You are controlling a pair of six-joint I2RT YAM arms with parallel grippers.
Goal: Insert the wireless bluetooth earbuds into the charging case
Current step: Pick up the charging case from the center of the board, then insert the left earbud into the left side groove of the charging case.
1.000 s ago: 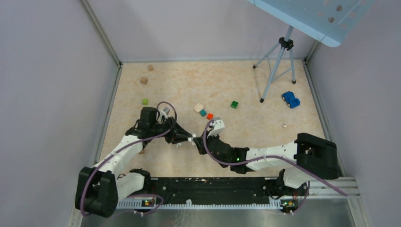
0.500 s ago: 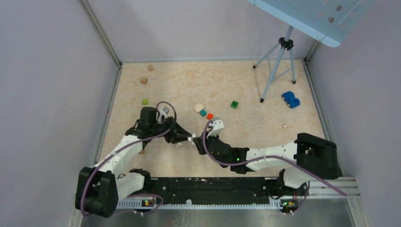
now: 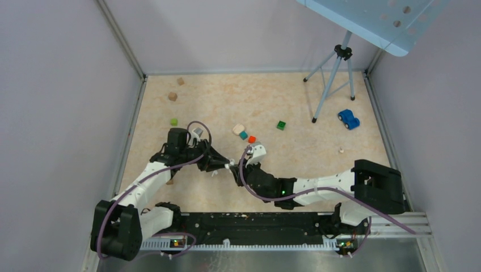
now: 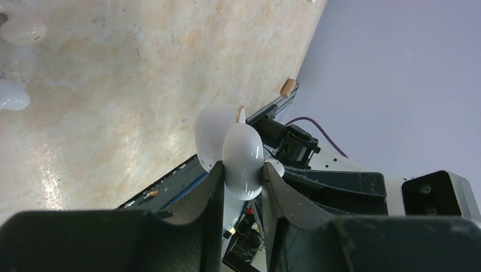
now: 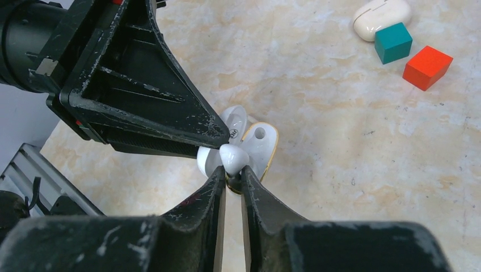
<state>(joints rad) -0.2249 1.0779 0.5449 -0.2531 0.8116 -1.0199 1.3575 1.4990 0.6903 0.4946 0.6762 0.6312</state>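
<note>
Tabletop (image 3: 317,141) lies well below the left claw (image 4: 242,170), which is clamped on the open white charging case (image 4: 238,150), held off the surface. The right claw (image 5: 231,173), fingers almost together, pinches one small white earbud (image 5: 233,157) at its tips, right at the case's open inside.
</note>
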